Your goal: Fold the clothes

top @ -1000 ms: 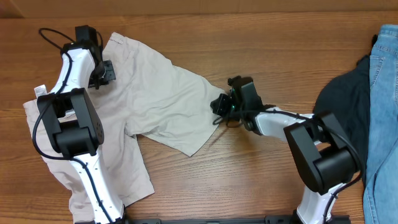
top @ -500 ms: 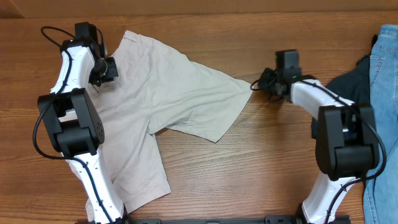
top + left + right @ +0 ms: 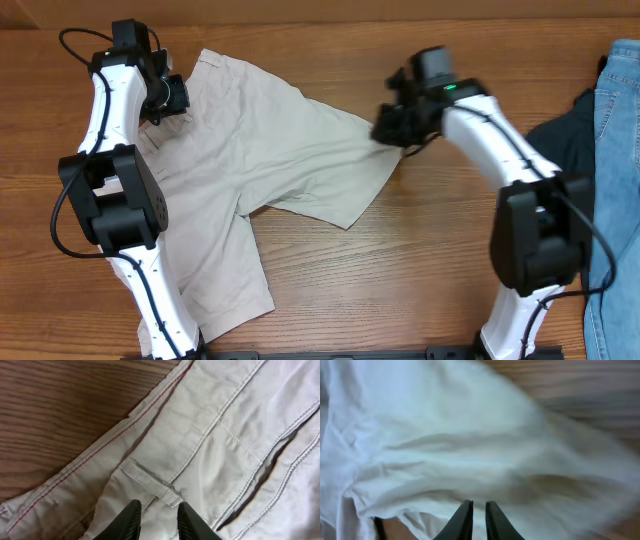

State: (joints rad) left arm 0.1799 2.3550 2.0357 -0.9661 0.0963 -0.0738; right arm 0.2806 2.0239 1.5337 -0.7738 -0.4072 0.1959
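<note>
Two grippers sit at opposite ends of the cream shorts (image 3: 270,150), which lie spread on the left half of the wooden table (image 3: 420,270). The waistband is at the far left. One leg reaches right toward the middle of the table, and the other runs toward the near edge beside the left arm's base.

The left gripper (image 3: 165,97) is over the far-left corner of the shorts. In its wrist view the two dark fingertips stand a little apart (image 3: 157,505), with bare cloth showing in the gap and nothing pinched between them. They are just above the waistband (image 3: 200,415), right beside a belt loop (image 3: 150,482). The red-stitched edge lies against the wood to the left.

The right gripper (image 3: 382,128) is at the far-right hem of the leg that reaches toward the middle, and it is blurred in the overhead view. Its wrist view shows the fingertips (image 3: 477,505) separated by only a narrow slit, over rumpled pale fabric (image 3: 445,450). No cloth can be seen caught between them, though the picture is smeared and contact with the fabric cannot be made out.

At the right edge of the table, well apart from the shorts, lie a dark garment (image 3: 560,160) and blue jeans (image 3: 620,130).
</note>
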